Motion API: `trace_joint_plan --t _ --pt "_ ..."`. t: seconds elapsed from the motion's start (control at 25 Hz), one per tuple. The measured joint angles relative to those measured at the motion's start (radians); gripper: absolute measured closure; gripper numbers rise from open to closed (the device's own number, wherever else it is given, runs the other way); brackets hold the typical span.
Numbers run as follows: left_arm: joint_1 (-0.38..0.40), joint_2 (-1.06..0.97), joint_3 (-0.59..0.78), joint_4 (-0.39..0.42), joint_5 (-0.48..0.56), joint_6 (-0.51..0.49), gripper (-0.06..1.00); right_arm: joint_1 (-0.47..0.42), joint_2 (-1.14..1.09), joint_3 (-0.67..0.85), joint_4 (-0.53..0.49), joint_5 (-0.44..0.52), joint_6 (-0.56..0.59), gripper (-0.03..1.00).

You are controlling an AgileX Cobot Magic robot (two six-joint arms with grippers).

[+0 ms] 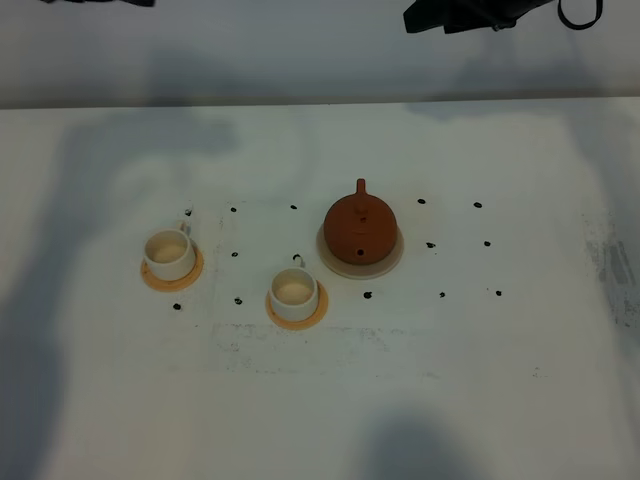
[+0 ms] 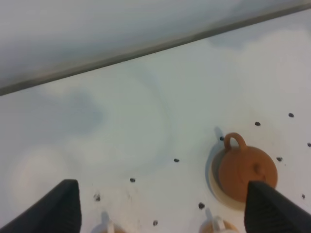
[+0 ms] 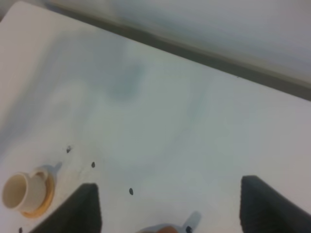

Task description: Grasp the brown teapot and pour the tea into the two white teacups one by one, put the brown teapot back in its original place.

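Note:
The brown teapot [image 1: 360,228] sits on its cream saucer [image 1: 333,264] right of the table's middle, handle toward the back. The two white teacups [image 1: 168,253] [image 1: 294,292] stand on orange coasters to its left. In the left wrist view my left gripper [image 2: 161,184] is open and high above the table, with the teapot [image 2: 245,170] near one finger [image 2: 274,208]. My right gripper [image 3: 167,183] is open too and holds nothing. Its view shows one teacup [image 3: 22,191] and only the edge of the teapot. The teapot is at the bottom of that view.
Small black dots [image 1: 430,244] mark the white table around the tea set. Dark parts of the right arm [image 1: 470,12] hang at the back edge, above the wall line. Orange coasters [image 1: 152,278] lie under the cups.

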Motion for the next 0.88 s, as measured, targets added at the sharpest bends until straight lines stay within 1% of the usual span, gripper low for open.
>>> trace_joint_plan --t 0.08,0.16,0.28,0.36,0.44,0.52,0.6,0.68,0.76,0.88 --pt "0.0 -0.067 0.049 0.013 -0.006 -0.006 0.27 0.0 0.0 0.0 0.0 0.0 0.006 0.37" --pt "0.0 -0.153 0.139 0.038 -0.034 -0.021 0.27 0.0 0.0 0.0 0.0 0.0 0.011 0.37" --pt "0.0 -0.331 0.328 0.096 -0.115 -0.054 0.27 0.0 -0.001 0.0 0.007 0.0 0.043 0.37" --pt "0.0 -0.45 0.471 0.151 -0.166 -0.088 0.27 0.0 -0.003 0.0 0.003 0.001 0.06 0.37" --pt "0.0 -0.562 0.592 0.207 -0.212 -0.142 0.27 0.0 -0.014 0.002 -0.028 0.001 0.071 0.37" --pt "0.0 -0.67 0.698 0.278 -0.234 -0.204 0.27 0.0 -0.036 0.022 -0.073 0.001 0.088 0.37" --pt "0.0 -0.751 0.767 0.344 -0.239 -0.276 0.27 0.0 -0.071 0.064 -0.12 0.004 0.093 0.37" --pt "0.0 -0.816 0.819 0.391 -0.228 -0.322 0.27 0.0 -0.119 0.104 -0.172 0.004 0.097 0.37" --pt "0.0 -0.86 0.86 0.407 -0.202 -0.348 0.27 0.0 -0.164 0.141 -0.206 0.004 0.103 0.37" --pt "0.0 -0.922 0.923 0.418 -0.167 -0.359 0.27 0.0 -0.231 0.193 -0.227 0.004 0.114 0.37"
